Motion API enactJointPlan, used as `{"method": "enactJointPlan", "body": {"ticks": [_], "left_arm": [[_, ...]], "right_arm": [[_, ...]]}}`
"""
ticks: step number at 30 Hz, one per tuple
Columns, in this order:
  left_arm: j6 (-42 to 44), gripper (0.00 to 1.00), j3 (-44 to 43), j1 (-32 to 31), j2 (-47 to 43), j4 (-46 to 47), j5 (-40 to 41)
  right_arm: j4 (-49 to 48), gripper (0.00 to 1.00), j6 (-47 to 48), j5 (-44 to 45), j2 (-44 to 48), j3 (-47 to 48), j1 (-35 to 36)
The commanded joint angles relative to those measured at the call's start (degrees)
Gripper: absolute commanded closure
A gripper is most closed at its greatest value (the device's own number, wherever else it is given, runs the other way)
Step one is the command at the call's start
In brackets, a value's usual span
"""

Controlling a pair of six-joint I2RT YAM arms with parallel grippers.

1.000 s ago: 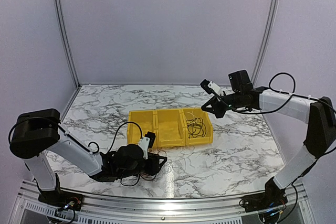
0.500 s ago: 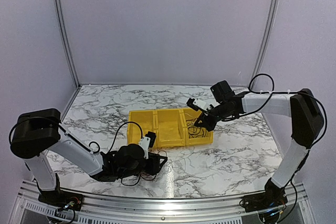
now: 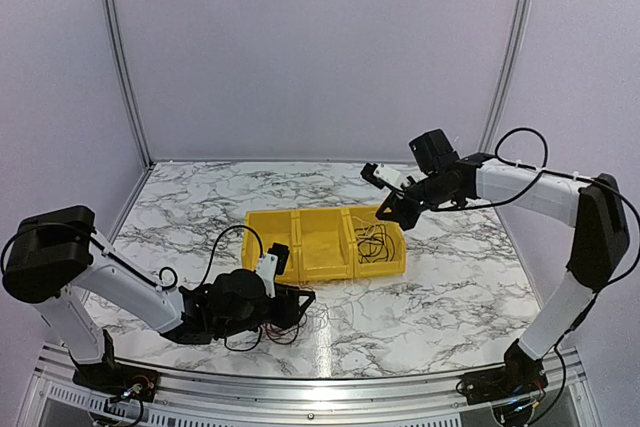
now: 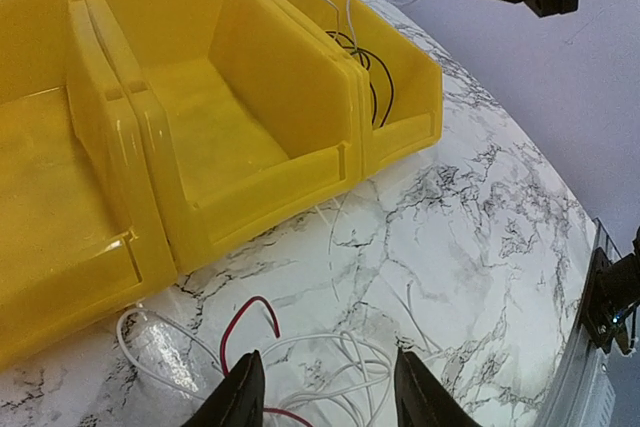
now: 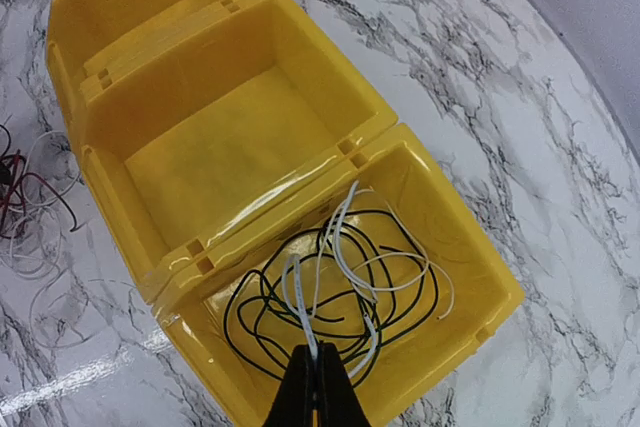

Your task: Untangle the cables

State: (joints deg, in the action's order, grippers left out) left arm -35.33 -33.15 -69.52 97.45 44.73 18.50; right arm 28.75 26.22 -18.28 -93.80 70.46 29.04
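The cables lie in two lots. A heap of black and white cables [image 5: 385,277] fills the right compartment of the yellow bin [image 5: 250,22]. My right gripper [image 5: 318,375] hangs above that compartment [image 3: 374,243], shut on one white cable [image 5: 303,302] that rises out of the heap. Red and white cables [image 4: 335,367] lie looped on the marble in front of the bin [image 3: 283,327]. My left gripper [image 4: 328,399] is low over them, open, its fingers [image 4: 240,395] either side of the white loops and gripping nothing.
The bin's [image 3: 325,237] left and middle compartments [image 4: 210,117] hold nothing. It sits mid-table on white marble [image 3: 440,287]. The red and white loops also show at the left edge of the right wrist view [image 5: 25,212]. Grey walls ring the table.
My right gripper dipped into the right compartment, then rose again with a white cable pinched in it. My left arm shifted slightly left, with its jaws still apart.
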Motion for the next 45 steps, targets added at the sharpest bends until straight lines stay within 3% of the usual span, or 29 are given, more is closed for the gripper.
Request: {"method": "enactJointPlan", "body": {"ticks": [1,9,19,33,45], "left_arm": [[0.65,0.54,1.37,0.35,-2.30,-0.61,1.17],[-0.32,0.54,3.06,0.35,-4.27,-0.61,3.29],[-1.33,0.54,4.55,0.17,-5.89,-0.61,3.97],[-3.41,0.54,6.82,0.17,-6.19,-0.61,5.66],[-3.85,0.54,8.30,0.17,-7.37,-0.61,6.87]], "right_arm": [[4.34,1.00,-0.07,0.44,5.41,11.47,0.09],[9.89,1.00,-3.45,-2.15,4.86,35.92,0.23],[9.31,1.00,-7.96,-6.70,-0.12,50.40,0.83],[9.84,1.00,-6.79,-5.59,-5.36,50.68,8.76],[4.63,1.00,-5.97,-5.80,-6.31,31.08,8.83]]}}
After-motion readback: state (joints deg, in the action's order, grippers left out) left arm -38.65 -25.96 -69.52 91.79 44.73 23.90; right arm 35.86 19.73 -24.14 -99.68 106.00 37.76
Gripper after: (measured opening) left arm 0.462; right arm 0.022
